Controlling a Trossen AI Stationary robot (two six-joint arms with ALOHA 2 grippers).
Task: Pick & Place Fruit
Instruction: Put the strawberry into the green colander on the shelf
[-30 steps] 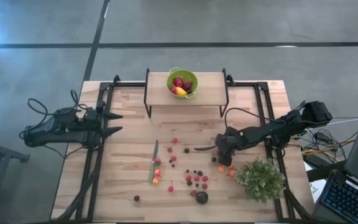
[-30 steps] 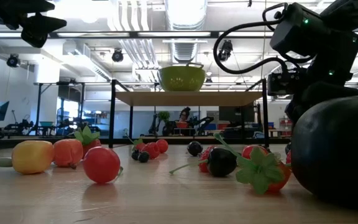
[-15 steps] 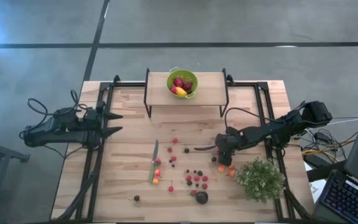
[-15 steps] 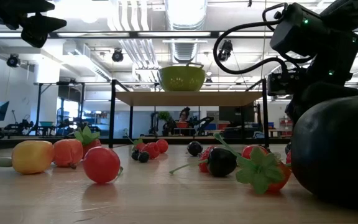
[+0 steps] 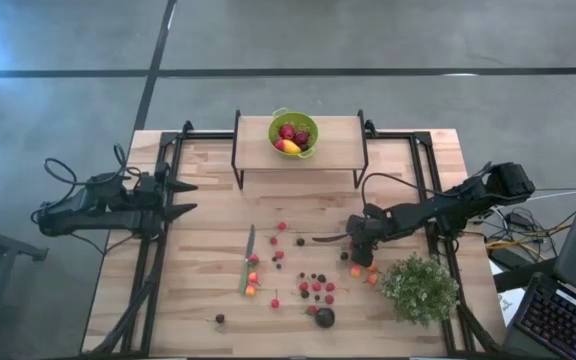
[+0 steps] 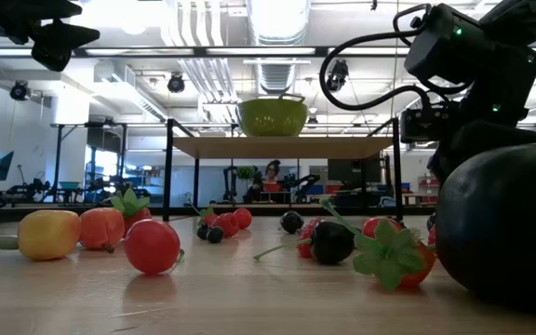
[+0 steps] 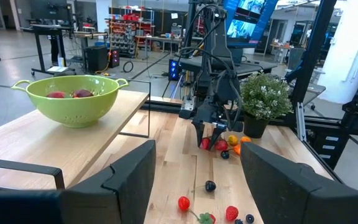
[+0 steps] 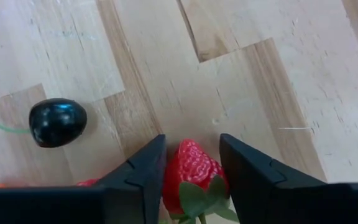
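Right end effector (image 8: 190,180) is lowered onto the pale wooden worktop (image 5: 208,190), its two dark fingers (image 8: 135,180) set on either side of a red strawberry with a green leafy cap (image 8: 192,169) and touching it on both flanks. A dark purple-black berry with a thin green stem (image 8: 58,122) lies just beside, apart from the fingers. Left end effector (image 5: 183,198) waits at the worktop's left edge, fingers spread wide and holding nothing. Scattered small red, dark and orange fruit pieces (image 5: 313,288) lie across the worktop's near half, with one larger dark round fruit (image 5: 324,317) among them. A green colander bowl (image 5: 294,133) on the raised wooden shelf (image 5: 338,145) holds several red and yellow pieces.
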